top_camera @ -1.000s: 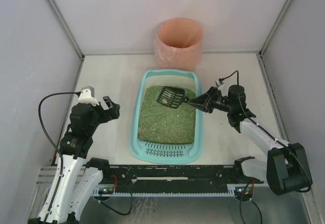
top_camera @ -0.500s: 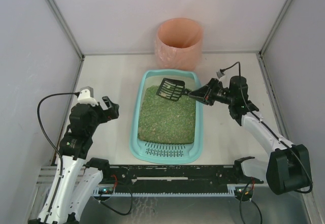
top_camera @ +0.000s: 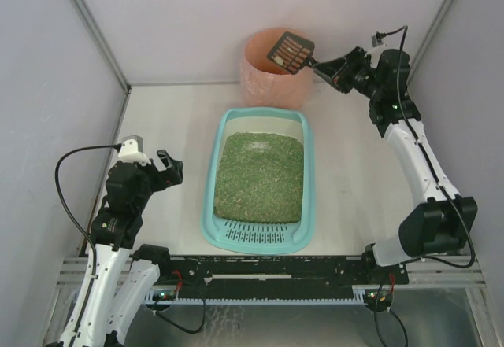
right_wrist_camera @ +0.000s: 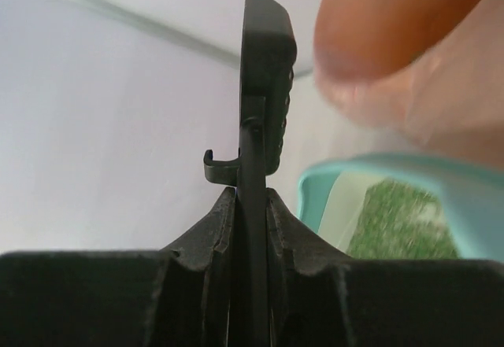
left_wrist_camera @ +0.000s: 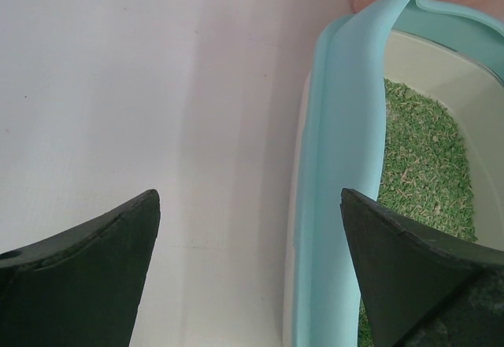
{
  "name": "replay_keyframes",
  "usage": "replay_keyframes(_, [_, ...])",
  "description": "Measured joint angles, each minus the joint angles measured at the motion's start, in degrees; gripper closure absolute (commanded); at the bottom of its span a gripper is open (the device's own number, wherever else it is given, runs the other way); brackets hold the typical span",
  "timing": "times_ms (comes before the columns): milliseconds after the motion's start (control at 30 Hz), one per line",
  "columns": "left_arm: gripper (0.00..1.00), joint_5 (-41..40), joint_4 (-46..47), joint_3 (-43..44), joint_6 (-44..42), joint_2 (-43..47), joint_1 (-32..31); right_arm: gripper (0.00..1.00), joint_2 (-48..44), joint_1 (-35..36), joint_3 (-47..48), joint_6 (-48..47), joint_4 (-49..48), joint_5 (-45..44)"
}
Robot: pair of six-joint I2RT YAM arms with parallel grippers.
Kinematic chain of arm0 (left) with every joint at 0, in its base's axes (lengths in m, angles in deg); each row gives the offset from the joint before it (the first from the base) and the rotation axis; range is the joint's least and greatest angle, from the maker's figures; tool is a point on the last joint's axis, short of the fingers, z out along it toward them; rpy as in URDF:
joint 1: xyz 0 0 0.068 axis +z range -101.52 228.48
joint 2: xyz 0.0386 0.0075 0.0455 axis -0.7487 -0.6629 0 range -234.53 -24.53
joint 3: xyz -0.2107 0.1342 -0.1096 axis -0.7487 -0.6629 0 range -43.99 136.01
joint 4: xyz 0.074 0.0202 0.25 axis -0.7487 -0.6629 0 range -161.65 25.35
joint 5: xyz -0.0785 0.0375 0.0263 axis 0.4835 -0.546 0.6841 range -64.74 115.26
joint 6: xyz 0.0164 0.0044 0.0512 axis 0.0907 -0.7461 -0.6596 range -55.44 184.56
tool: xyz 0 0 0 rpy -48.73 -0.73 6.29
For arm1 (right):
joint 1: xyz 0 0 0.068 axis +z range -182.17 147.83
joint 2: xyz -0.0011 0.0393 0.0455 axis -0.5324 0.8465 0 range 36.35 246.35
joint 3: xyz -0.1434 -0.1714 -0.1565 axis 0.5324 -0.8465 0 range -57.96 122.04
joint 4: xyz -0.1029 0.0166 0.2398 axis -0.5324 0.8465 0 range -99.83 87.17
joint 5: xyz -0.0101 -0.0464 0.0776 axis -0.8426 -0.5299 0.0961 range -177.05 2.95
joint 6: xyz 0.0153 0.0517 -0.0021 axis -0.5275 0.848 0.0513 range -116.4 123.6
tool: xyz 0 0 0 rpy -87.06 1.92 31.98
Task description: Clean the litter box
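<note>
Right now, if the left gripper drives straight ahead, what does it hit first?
Probably the table, just beside the litter box. One finger of the left gripper lines up with its rim; depth unclear.

2 arms: left folded with jaws apart, right extended with jaws clamped.
The left arm (top_camera: 110,229) stands folded at the left side; the left gripper (top_camera: 171,167) points right, fingers spread wide, holding nothing. The right arm (top_camera: 413,150) reaches far forward and high, wrist turned left; the right gripper (top_camera: 323,67) presses its jaws onto the thin handle of a scoop (top_camera: 290,52).
</note>
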Motion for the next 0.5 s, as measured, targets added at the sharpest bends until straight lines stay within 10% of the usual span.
replay_keyframes(500, [0.01,0.2,-0.04,0.0,-0.02,0.13,0.13,1.0,27.3,8.59,33.68,-40.63,13.53,-28.76])
